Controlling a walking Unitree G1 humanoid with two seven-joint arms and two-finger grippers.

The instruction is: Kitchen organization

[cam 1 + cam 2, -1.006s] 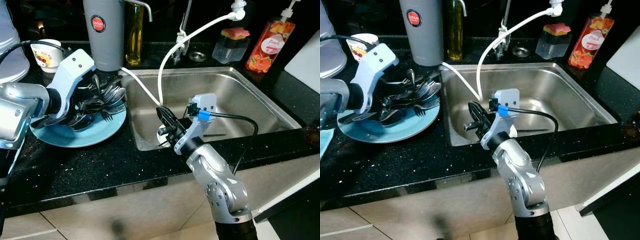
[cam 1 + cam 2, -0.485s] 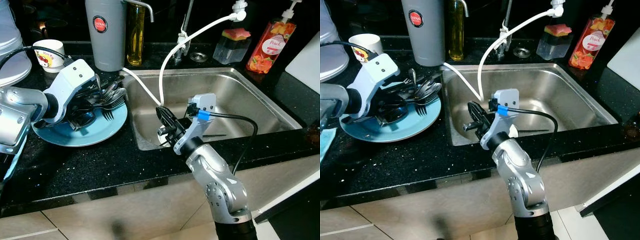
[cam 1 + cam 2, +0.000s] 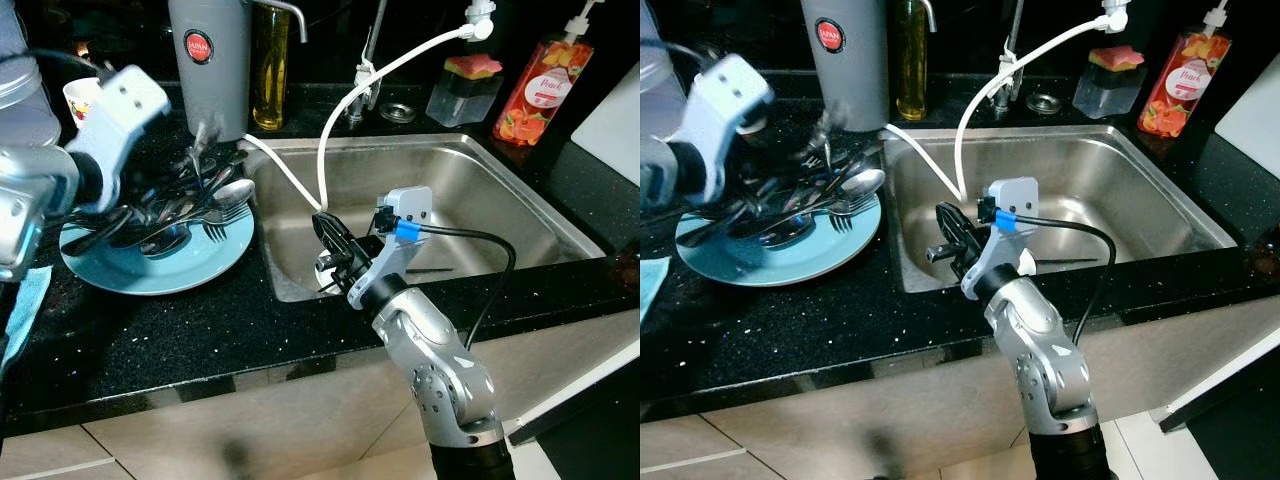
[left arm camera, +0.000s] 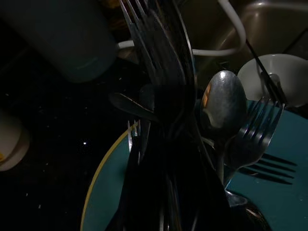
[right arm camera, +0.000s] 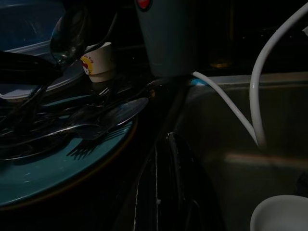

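A blue plate (image 3: 150, 272) on the black counter left of the sink holds a heap of forks and spoons (image 3: 205, 205). My left gripper (image 3: 150, 205) is tilted up over the plate's left side, blurred, and is shut on a bundle of cutlery (image 4: 166, 96) whose tips point up along its fingers. A spoon (image 4: 222, 103) and a fork (image 4: 262, 127) lie on the plate beside that bundle. My right gripper (image 3: 328, 245) hangs shut and empty over the sink's front left corner, its fingers (image 5: 168, 192) above a white cup (image 5: 281, 216) in the sink.
The steel sink (image 3: 480, 190) has a white hose (image 3: 340, 110) running into it. A grey jug (image 3: 208, 60), an oil bottle (image 3: 267, 70) and a mug (image 3: 78, 98) stand behind the plate. A soap bottle (image 3: 540, 85) and a sponge holder (image 3: 462, 85) stand at the back right.
My left gripper has risen and swung back to the left, lifting a bundle of cutlery off the plate. The right arm has not moved.
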